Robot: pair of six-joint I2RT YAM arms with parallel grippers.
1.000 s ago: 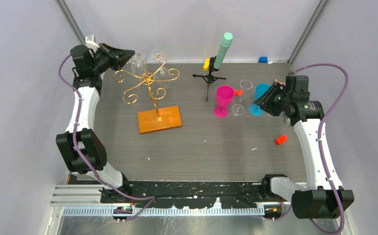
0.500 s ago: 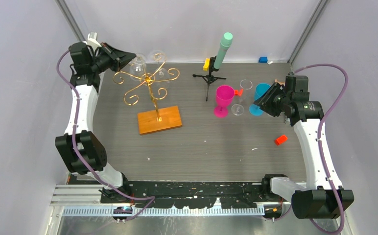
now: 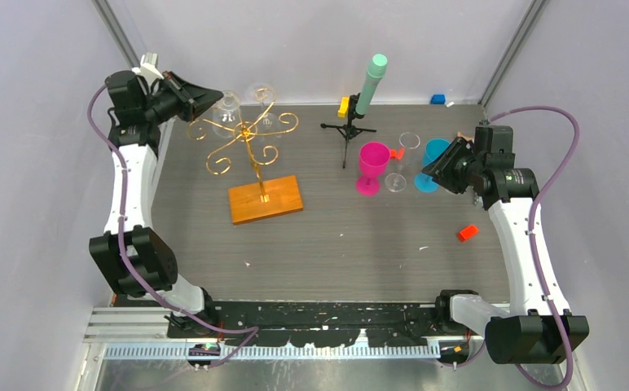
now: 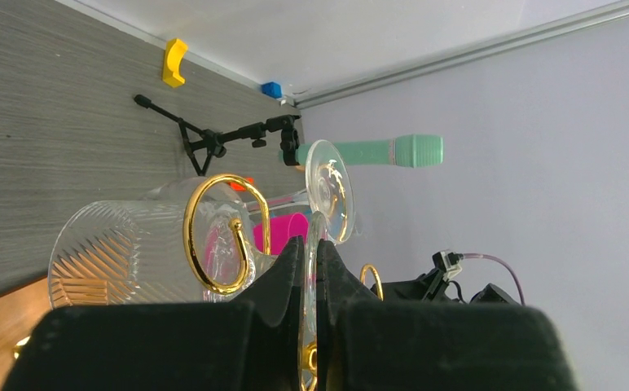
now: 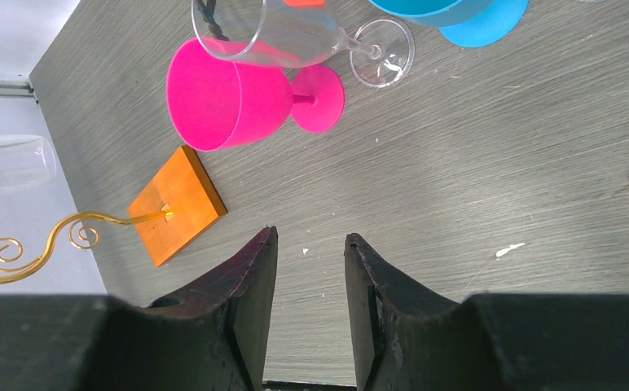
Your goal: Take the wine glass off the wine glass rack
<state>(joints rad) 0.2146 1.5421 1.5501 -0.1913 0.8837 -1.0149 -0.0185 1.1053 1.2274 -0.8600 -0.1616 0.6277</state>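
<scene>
1. Now left tool (image 4: 310, 273) pinched shut on foot of wine glass (image 3: 228, 103) — glass hangs on scroll arm of wine glass rack (image 3: 247, 130), far-left of surface (image 3: 360, 236).
2. Right tool (image 5: 311, 248) part-open, gripping nothing — over surface near pink cup (image 5: 213, 94) and blue cup (image 5: 474, 16).

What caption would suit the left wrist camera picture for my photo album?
Left gripper closed on a clear wine glass beside a gold scroll of the wine glass rack.

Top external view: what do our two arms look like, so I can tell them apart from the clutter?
Both the left arm and the right arm have white links between bulky black joint housings. A purple cable loops loosely alongside each. The fingers are matte black and wedge-shaped, tapering towards the tips. No markings are readable.
</scene>
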